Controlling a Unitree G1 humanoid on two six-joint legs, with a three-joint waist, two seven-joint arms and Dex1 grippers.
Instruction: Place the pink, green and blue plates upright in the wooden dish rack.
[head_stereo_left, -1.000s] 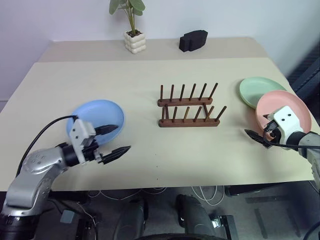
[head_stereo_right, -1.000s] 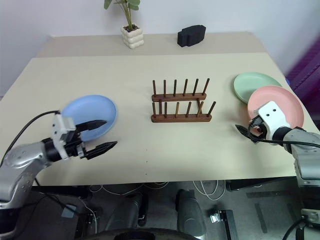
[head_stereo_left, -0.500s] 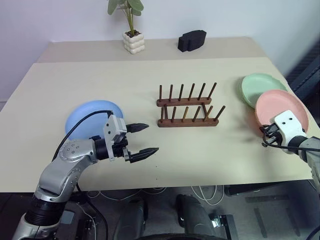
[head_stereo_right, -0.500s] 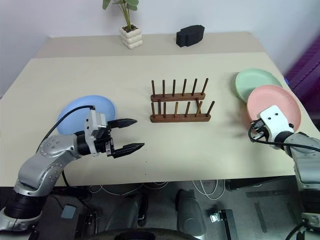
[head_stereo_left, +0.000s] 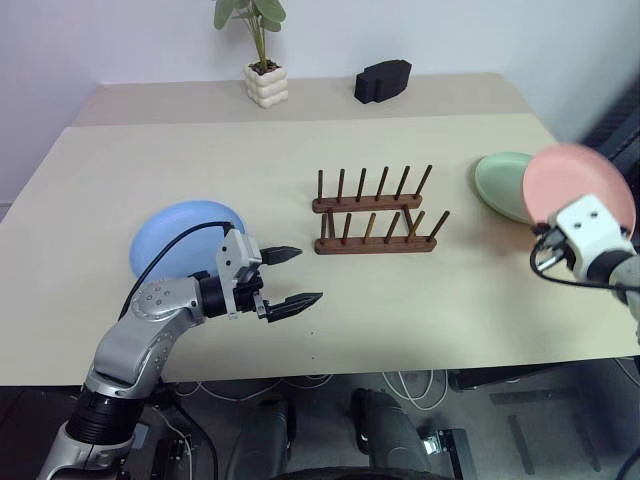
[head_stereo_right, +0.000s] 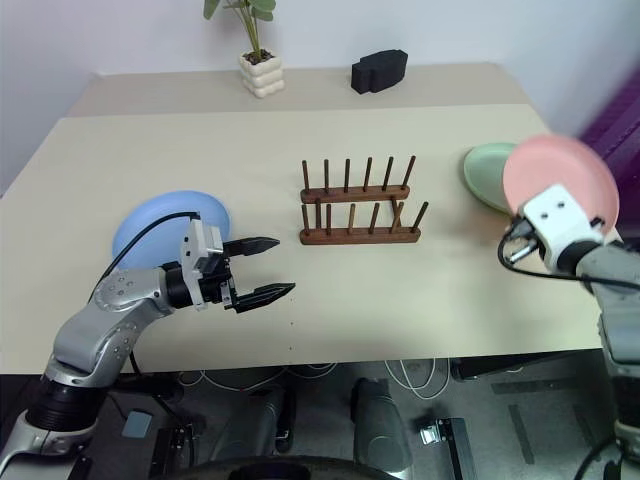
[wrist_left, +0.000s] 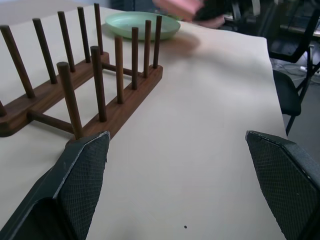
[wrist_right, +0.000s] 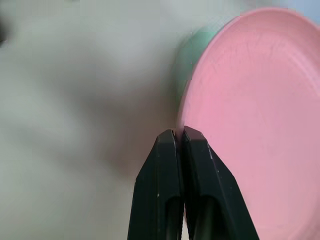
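Now the right pincer (wrist_right: 179, 137) pinches the pink plate's (head_stereo_right: 560, 172) rim, holding it tilted above the green plate (head_stereo_right: 486, 176).

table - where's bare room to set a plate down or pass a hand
Bare table stretches between the wooden dish rack and the plant pot, and along the near edge right of the open left gripper. Crowded at the right edge: green plate and the pink plate held by the right gripper.
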